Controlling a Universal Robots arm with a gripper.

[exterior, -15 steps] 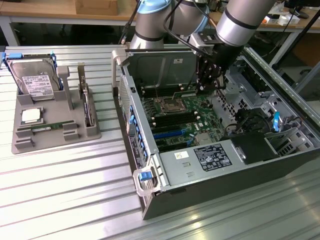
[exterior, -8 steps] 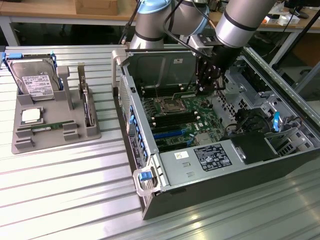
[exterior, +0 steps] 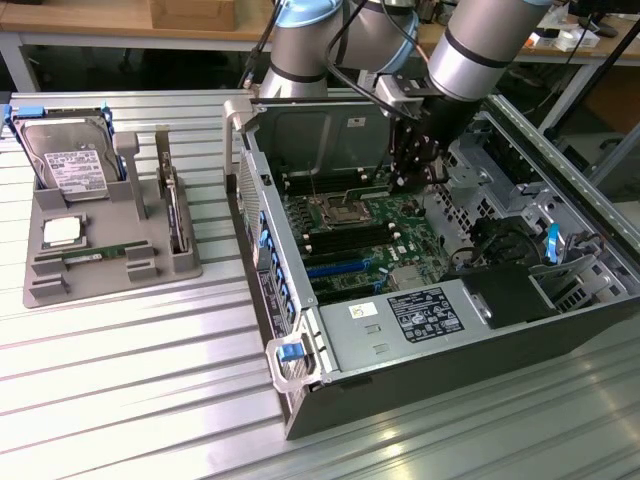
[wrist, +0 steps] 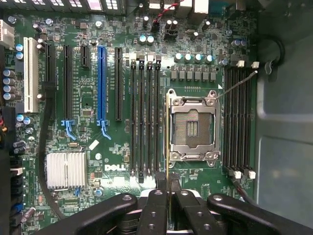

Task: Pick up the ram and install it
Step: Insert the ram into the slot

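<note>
One ram, seen edge-on, is clenched between the fingers of the gripper, hanging over the motherboard along the edge of the CPU socket that faces the nearer bank of black memory slots. As I judge it, the stick sits over the socket frame rather than a slot, so pressing down here could strike the frame or jam the stick askew. The open case lies on a ribbed metal table, with a grey parts tray well away from the socket.
</note>
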